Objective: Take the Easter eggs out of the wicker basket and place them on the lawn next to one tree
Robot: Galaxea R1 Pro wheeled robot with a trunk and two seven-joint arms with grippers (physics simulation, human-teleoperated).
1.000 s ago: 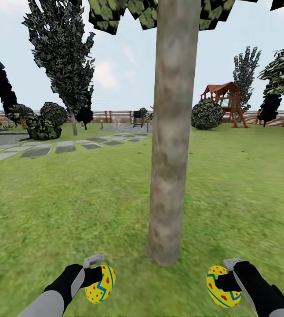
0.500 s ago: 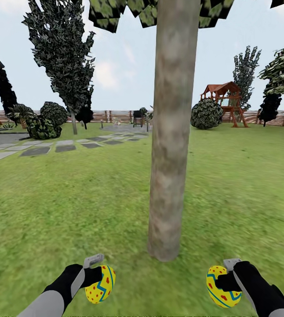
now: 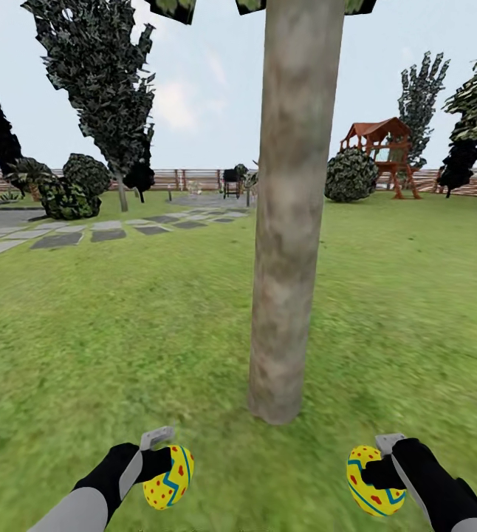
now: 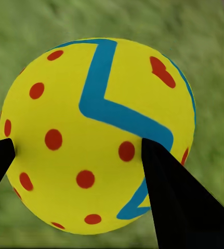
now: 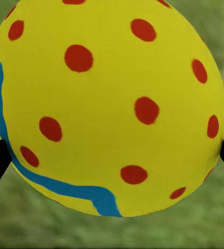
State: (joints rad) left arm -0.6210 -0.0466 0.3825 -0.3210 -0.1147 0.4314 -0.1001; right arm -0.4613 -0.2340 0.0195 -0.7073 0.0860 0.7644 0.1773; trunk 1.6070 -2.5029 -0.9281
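Camera has tilted slightly; tree (image 3: 286, 222) base now sits higher in the head view, both arms unchanged; left gripper (image 3: 161, 462) fingers clamp one Easter egg (image 3: 169, 476), right gripper (image 3: 377, 467) fingers clamp a second egg (image 3: 373, 480), both above the lawn (image 3: 83, 332) near the trunk; neither is placed yet; third egg and basket presumably remain elsewhere; each egg is yellow with blue zigzag and red dots.
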